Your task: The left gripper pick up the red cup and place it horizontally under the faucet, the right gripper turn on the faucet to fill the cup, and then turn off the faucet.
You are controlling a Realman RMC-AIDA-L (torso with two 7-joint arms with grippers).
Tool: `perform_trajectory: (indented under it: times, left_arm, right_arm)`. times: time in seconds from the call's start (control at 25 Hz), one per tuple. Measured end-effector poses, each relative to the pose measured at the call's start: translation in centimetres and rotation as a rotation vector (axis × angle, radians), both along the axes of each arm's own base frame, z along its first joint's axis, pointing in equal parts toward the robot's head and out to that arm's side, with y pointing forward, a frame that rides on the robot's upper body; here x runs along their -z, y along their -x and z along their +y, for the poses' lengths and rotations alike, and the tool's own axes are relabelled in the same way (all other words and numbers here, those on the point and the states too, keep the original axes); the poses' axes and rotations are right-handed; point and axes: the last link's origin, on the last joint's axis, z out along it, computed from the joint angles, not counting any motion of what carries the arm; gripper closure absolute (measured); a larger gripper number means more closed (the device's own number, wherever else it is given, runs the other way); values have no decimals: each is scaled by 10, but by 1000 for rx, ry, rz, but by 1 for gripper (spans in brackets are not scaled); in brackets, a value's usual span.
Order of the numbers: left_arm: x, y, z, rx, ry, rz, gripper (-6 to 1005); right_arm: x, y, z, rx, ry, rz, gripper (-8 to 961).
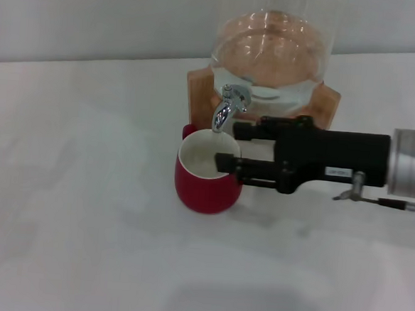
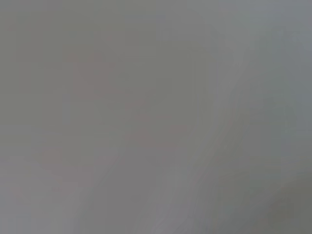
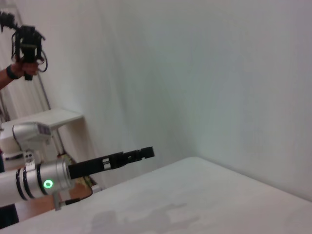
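Right arm reaching in, left arm off to the side

The right gripper (image 1: 226,145) is extending level with jaws parted, while the left gripper (image 3: 148,152) is hovering apart (fingers unclear).

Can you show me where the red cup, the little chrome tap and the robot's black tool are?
red cup (image 1: 206,189), head view, on its red outer wall.
faucet (image 1: 229,105), head view, on the chrome spout.
right tool (image 1: 233,146), head view, between its fingertips beside the cup.
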Motion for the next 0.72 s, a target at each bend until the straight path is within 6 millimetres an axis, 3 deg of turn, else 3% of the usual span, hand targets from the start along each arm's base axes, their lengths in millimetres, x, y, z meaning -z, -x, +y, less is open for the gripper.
perform_trajectory:
  times: [0.36,0.72]
  left_arm:
    - [1,4,-5,-16,-14,-15,134]
    - [1,4,-5,-17,-15,-15,134]
  right_arm:
    - [16,-1,14,36,-70,-38,321]
    - [13,5,9,7,-39,-11,321]
